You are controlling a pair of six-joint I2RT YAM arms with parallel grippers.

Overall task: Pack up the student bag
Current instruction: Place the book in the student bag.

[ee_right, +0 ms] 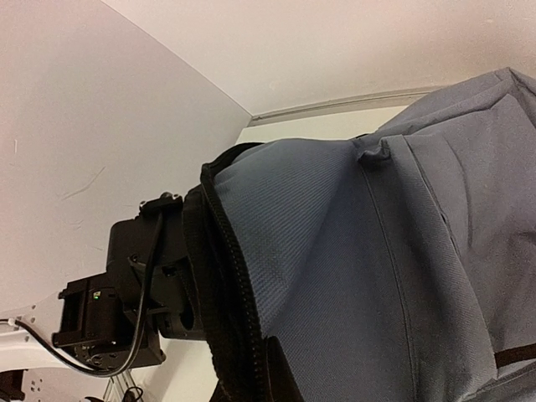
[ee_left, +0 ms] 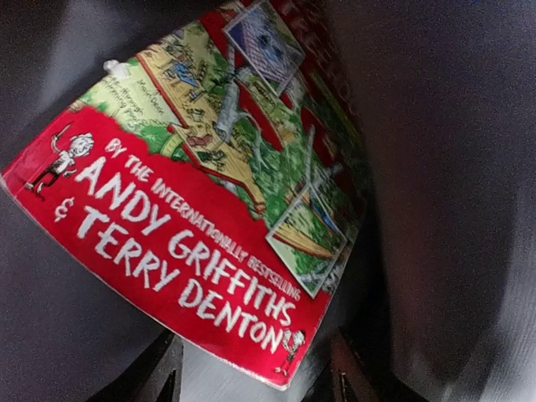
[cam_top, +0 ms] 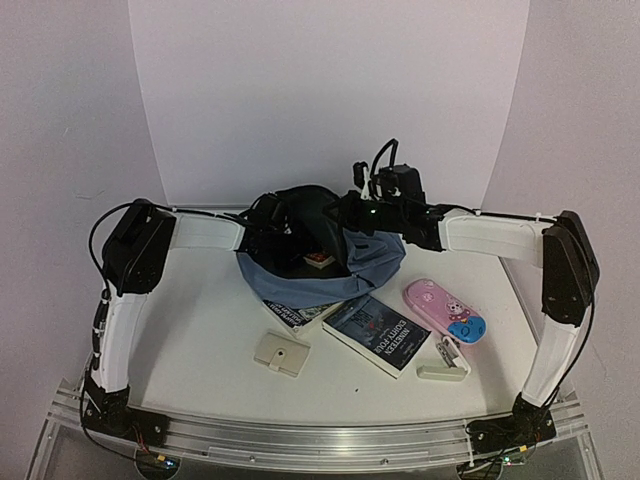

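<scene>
The red book [ee_left: 209,193] carries white capitals: "BY THE INTERNATIONALLY BESTSELLING ANDY GRIFFITHS & TERRY DENTON", under a busy cartoon drawing. On the worktop [cam_top: 200,330] a dark book [cam_top: 377,335] shows "NINETEEN" in its title. The pink case [cam_top: 444,310] bears a cartoon pig.

Only the left wrist view reads the red cover, which lies against the dark lining of the bag [cam_top: 365,270]. The left pincer [ee_left: 251,387] is partly open, its fingers [ee_left: 163,377] parted with the book's lower corner showing between them. From above, the same book is just a red patch in the bag's mouth. The right wrist view shows the bag's outer side and, past it, the left arm [ee_right: 126,301]. The right pincer [cam_top: 350,212] is closed, apparently on the bag's black zip rim, though its fingers are hidden.

The bag sits at the middle rear of the worktop, slate-blue with a black edge, its top gaping. A second book [cam_top: 295,312] lies partly under its front. A cream wallet [cam_top: 281,353] lies nearer the arms.
</scene>
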